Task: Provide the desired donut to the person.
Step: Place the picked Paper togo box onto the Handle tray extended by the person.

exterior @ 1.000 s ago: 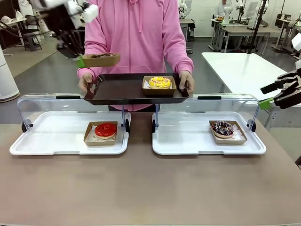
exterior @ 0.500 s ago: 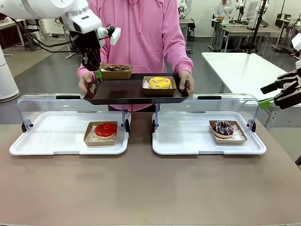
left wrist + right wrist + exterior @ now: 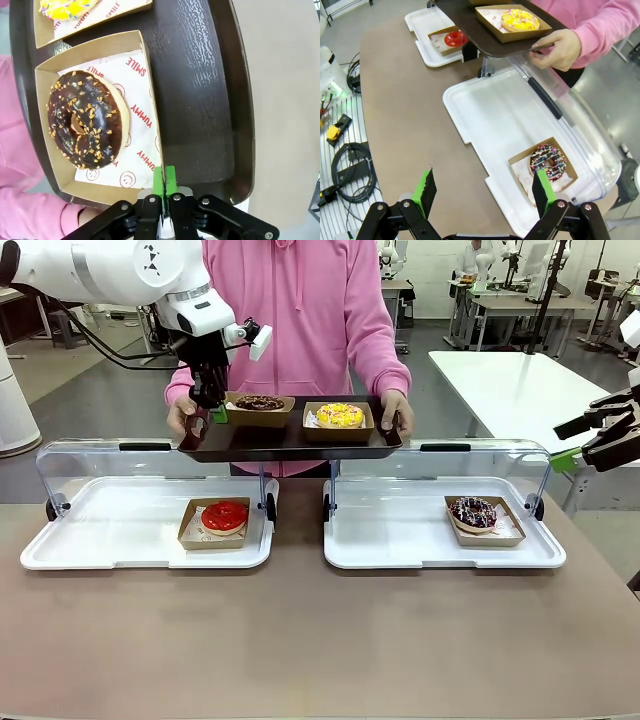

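Nearest us, the brown counter (image 3: 320, 640) carries two white trays with clear lids swung back. In the left tray (image 3: 100, 530) sits a red donut (image 3: 225, 515) in its cardboard box; in the right tray (image 3: 400, 530) a sprinkled chocolate donut (image 3: 473, 511) sits in a box near the tray's right end. Off to the right, the right gripper (image 3: 482, 192) hangs in the air above the counter's edge, jaws spread wide, nothing between the green pads.

Beyond the trays, the person (image 3: 300, 310) in the pink hoodie holds a dark serving tray (image 3: 290, 435) level above the lids, one hand (image 3: 183, 412) on its left handle and the other hand (image 3: 397, 410) on the right. A yellow donut (image 3: 340, 415) rests boxed on the serving tray's right half. Over the left half hangs the chocolate nut donut (image 3: 85, 117) in its box (image 3: 146, 100), just above the dark surface. The left gripper (image 3: 164, 181) is pinched tight on the near wall of that box, green pads closed over the cardboard edge, at the end beside the person's hand.
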Controlling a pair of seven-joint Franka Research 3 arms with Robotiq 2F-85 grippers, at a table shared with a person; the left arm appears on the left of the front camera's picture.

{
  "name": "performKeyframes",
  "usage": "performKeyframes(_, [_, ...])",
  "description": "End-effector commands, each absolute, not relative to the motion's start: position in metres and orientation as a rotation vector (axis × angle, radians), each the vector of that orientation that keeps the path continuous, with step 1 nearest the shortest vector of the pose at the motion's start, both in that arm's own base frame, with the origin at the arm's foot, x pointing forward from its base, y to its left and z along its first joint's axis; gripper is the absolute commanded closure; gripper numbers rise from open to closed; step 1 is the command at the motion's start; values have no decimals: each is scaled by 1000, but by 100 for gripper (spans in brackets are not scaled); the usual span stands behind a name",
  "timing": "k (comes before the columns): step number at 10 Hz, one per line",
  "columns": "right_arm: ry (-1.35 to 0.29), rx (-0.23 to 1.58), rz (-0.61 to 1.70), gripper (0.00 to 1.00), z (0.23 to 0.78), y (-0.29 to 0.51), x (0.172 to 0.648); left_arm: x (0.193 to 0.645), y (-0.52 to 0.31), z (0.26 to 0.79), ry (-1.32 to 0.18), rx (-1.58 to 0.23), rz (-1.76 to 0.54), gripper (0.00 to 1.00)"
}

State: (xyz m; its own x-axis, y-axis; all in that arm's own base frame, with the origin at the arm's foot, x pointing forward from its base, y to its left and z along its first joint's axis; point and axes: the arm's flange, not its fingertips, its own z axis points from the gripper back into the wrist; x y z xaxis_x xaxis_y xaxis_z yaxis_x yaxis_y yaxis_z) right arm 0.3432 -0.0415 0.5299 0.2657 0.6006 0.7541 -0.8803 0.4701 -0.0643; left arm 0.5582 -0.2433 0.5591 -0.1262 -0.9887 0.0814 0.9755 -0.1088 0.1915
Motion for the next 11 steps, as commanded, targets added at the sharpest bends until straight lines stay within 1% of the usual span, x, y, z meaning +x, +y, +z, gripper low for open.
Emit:
performKeyframes(1, [-799,399,1040,0,528,-42,343,560,-242,561,-216,85,-1695,40])
performKeyframes(2, [-799,399,1040,0,528,-42,343,560,-242,560,-189,71,-1698,40])
performKeyframes(3, [-799,399,1040,0,528,-42,343,559,-242,563,-188,34,-1695,0])
performKeyframes(4, [-799,399,1040,0,528,-42,343,559,-241,564,-190,35,-1691,37])
performKeyframes(5, [-799,399,1040,0,528,-42,343,560,-240,565,-189,22,-1690,0])
performKeyframes(7, [-799,399,1040,0,528,-42,343,560,-239,569,-155,-31,-1702,0])
performKeyframes(11, [-799,399,1040,0,528,-42,343,558,-238,570,-140,-55,-1714,0])
